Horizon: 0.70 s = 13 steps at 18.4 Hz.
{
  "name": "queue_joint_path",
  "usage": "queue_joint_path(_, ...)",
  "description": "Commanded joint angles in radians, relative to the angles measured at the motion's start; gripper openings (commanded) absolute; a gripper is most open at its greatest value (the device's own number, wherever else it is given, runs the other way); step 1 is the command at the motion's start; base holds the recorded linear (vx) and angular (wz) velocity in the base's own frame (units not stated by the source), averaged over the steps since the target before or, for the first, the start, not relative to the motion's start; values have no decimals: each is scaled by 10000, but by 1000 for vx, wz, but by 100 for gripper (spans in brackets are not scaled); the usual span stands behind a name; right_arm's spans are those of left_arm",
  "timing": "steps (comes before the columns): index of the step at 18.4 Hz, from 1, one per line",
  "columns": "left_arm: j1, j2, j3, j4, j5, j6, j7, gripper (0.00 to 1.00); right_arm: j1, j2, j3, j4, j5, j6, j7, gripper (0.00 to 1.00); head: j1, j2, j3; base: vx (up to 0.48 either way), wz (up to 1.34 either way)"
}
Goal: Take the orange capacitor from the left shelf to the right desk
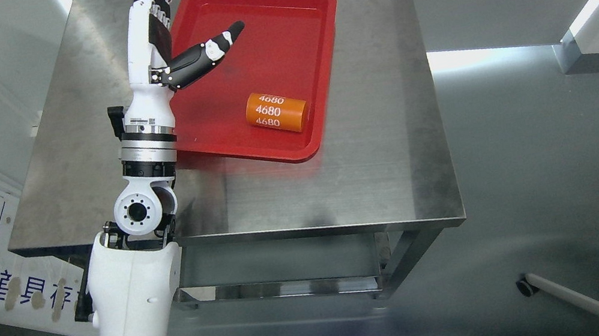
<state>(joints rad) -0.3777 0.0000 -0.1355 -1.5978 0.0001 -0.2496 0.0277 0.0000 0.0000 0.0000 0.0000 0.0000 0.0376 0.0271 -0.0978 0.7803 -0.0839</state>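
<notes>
The orange capacitor [276, 111] lies on its side in the red tray [323, 36] near the tray's front edge on the steel desk [396, 164], its delivery apparently done, while the robot's left hand [174, 37] hovers over the tray's left edge, fingers spread and holding nothing.

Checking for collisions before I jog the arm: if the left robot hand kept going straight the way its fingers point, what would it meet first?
The left robot hand points up and away along the red tray's left rim; its fingertips leave the frame, so nothing ahead shows. The orange capacitor lies off to the side.
</notes>
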Motion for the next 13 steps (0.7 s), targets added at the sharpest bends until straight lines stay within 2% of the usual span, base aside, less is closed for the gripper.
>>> queue_joint_path(1,966,175,1721,-543,14,285,-1,100,138,-175,-108,-337,0,-7,52,100,0,0,0,0,0)
queue_joint_path(6,1981,175,1770,-558,14,471,15,100,138,-175,-108,-337,0,-7,52,100,0,0,0,0,0)
queue_joint_path(13,2258,175,1370,-558,14,1238,-1,100,138,-175,-108,-337,0,-7,52,100,0,0,0,0,0)
